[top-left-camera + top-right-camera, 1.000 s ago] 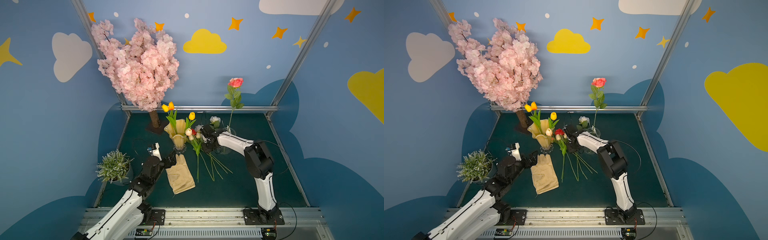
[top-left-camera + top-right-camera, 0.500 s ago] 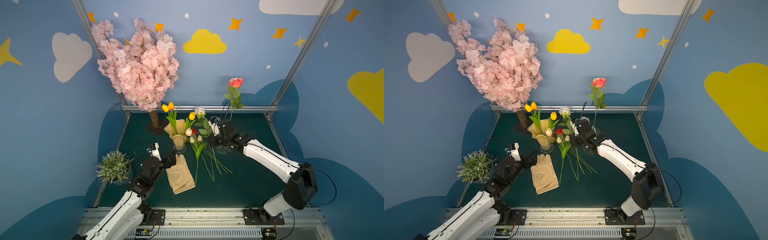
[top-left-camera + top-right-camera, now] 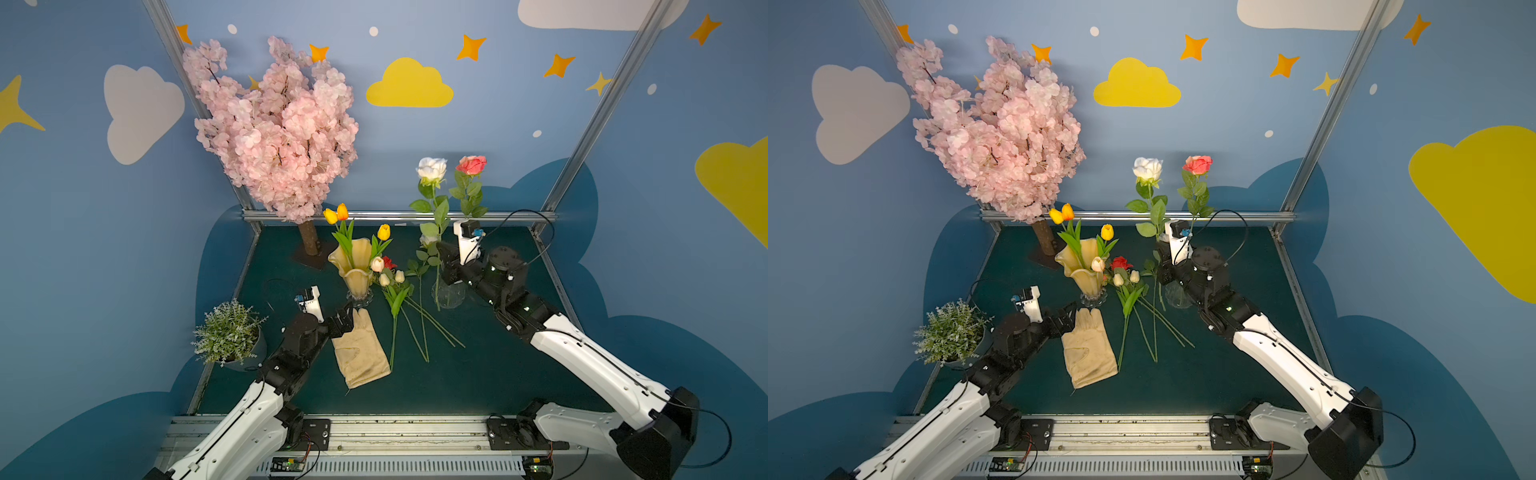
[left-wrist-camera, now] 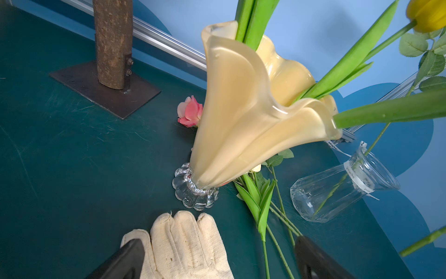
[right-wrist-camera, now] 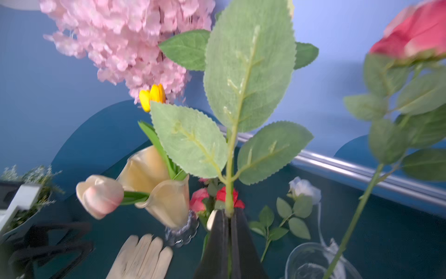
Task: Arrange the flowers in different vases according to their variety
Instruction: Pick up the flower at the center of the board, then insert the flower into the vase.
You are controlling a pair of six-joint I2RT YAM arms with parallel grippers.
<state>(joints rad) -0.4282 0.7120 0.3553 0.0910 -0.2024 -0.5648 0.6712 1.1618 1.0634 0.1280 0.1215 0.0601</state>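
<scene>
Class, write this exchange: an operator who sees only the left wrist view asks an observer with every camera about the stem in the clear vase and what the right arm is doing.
Operator: One stem stands in the clear vase. What bloom is on it?
Observer: A pink rose, standing upright.
Operator: And the right gripper? I can't see it at all.
Observer: The right gripper is shut on the stem of a white rose, held upright beside the pink one.
</scene>
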